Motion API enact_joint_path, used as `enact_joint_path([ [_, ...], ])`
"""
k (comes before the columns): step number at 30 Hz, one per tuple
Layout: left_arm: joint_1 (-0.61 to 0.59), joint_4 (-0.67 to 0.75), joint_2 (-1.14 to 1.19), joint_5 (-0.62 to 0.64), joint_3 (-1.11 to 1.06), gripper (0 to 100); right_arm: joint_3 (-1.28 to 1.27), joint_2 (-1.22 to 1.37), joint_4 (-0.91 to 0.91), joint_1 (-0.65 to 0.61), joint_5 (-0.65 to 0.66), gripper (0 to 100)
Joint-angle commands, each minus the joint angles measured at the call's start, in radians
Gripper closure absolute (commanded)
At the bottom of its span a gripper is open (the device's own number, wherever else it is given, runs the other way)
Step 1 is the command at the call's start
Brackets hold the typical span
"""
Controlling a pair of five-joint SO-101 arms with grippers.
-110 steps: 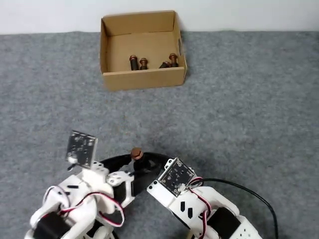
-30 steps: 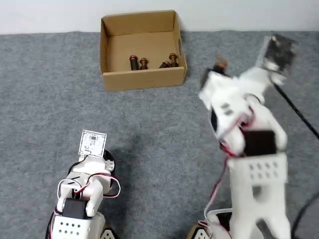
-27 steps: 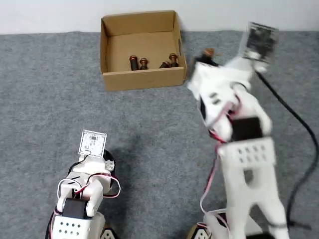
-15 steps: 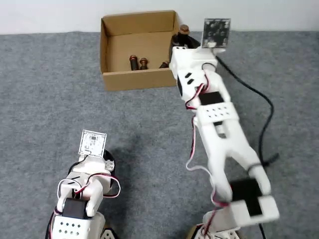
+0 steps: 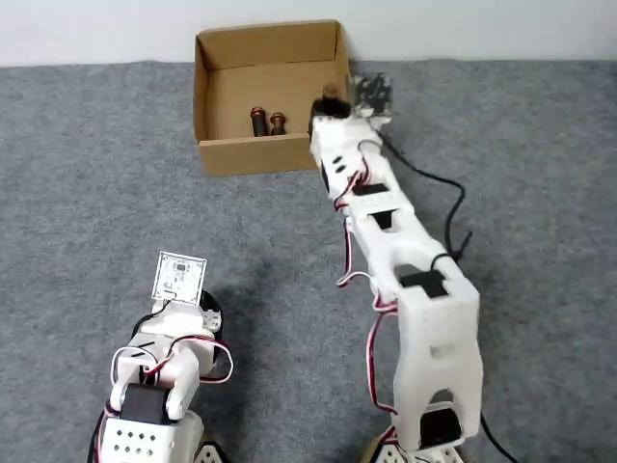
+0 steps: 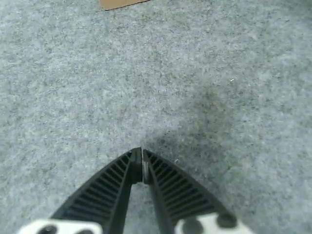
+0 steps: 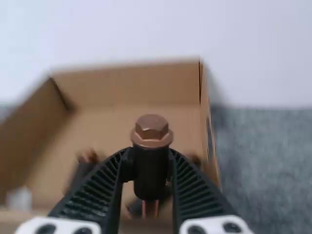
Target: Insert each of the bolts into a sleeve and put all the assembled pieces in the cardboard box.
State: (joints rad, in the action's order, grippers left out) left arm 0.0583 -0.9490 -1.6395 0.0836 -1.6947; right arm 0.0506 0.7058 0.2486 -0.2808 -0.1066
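Observation:
My right gripper (image 7: 148, 173) is shut on an assembled piece (image 7: 150, 156), a copper-headed bolt standing upright in a black sleeve. In the high view this right gripper (image 5: 331, 104) hangs over the right side of the cardboard box (image 5: 217, 152), with the bolt head (image 5: 333, 92) on top. Four assembled pieces (image 5: 267, 122) lie on the box floor near its front wall. The box (image 7: 122, 87) opens wide behind the held piece in the right wrist view. My left gripper (image 6: 141, 165) is shut with nothing in it, low over the carpet at the front left (image 5: 181, 280).
Grey carpet (image 5: 521, 174) covers the table, and a white wall (image 5: 482, 29) runs along the back. A black cable (image 5: 453, 207) trails from the right arm across the carpet. A corner of the box (image 6: 119, 4) peeks in at the left wrist view's edge.
The two arms were together at the front; since then the right arm has swung forward with the assembled piece, reaching the box's right side. The left arm has drawn back and stays still.

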Motion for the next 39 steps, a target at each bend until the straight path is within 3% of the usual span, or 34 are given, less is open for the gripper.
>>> enact_joint_path([
  [1, -0.003, -0.003, -0.009, -0.003, 0.005, 99, 0.08, 0.01, 0.005, -0.004, 0.08, 80.5],
  [10, -0.003, -0.003, -0.009, -0.003, 0.005, 99, 0.089, -0.071, -0.179, -0.002, 0.074, 77.9],
  [13, -0.003, -0.003, -0.009, -0.003, 0.005, 99, 0.089, -0.131, -0.282, -0.002, 0.003, 77.9],
  [22, -0.003, -0.003, -0.009, -0.003, 0.005, 99, 0.089, -0.404, -0.84, -0.007, -0.167, 77.9],
  [28, -0.003, -0.003, -0.009, -0.003, 0.005, 99, 0.089, -0.539, -1.202, -0.007, -0.17, 77.9],
  [39, -0.003, -0.003, -0.009, -0.003, 0.005, 99, 0.089, -0.754, -1.673, 0.004, -0.172, 77.9],
])
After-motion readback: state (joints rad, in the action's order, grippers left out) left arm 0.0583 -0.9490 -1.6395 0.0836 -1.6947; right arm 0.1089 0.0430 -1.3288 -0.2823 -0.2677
